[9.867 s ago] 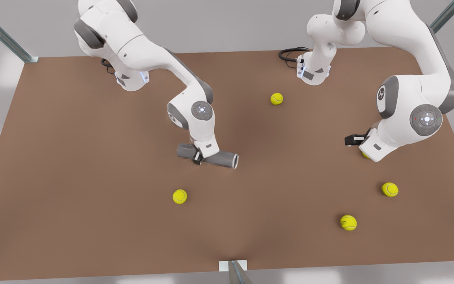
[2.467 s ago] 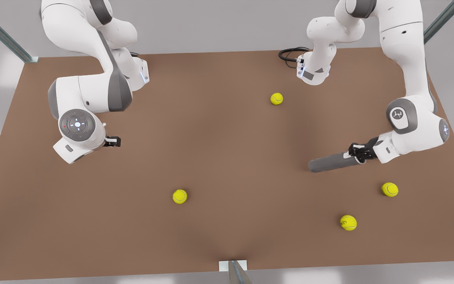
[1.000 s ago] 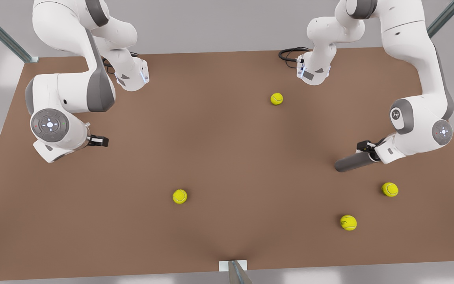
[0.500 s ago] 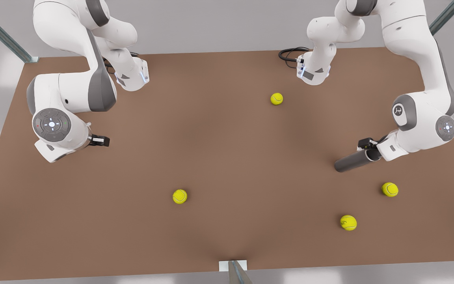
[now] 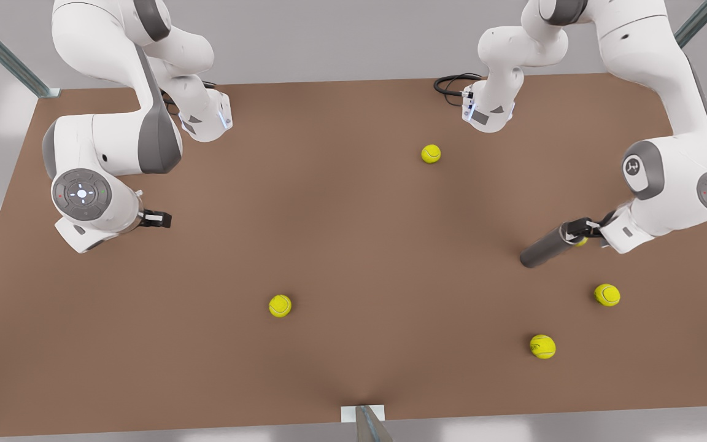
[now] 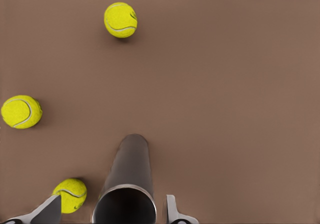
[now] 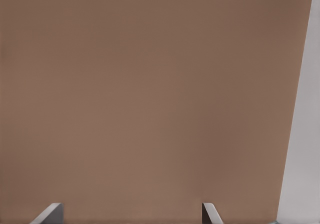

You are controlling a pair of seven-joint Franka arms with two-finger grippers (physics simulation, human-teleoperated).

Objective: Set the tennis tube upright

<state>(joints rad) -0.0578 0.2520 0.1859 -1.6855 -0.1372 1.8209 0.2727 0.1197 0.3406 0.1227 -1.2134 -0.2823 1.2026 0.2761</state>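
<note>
Tennis tube (image 5: 545, 248) upright near the table's (image 5: 353, 245) edge on the front view's right.
Left gripper (image 5: 582, 232) spread around its mouth, not touching; right gripper (image 5: 156, 218) open, empty, waiting. Tennis ball (image 5: 607, 294) close; centre open.

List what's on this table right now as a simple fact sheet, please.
tennis tube: grey, upright in the front view, mouth end inside the left gripper
left gripper: open, at the front view's right
right gripper: open, waiting over bare table at the front view's left
tennis balls: five, loose on the table, one beside the tube's mouth end
</note>
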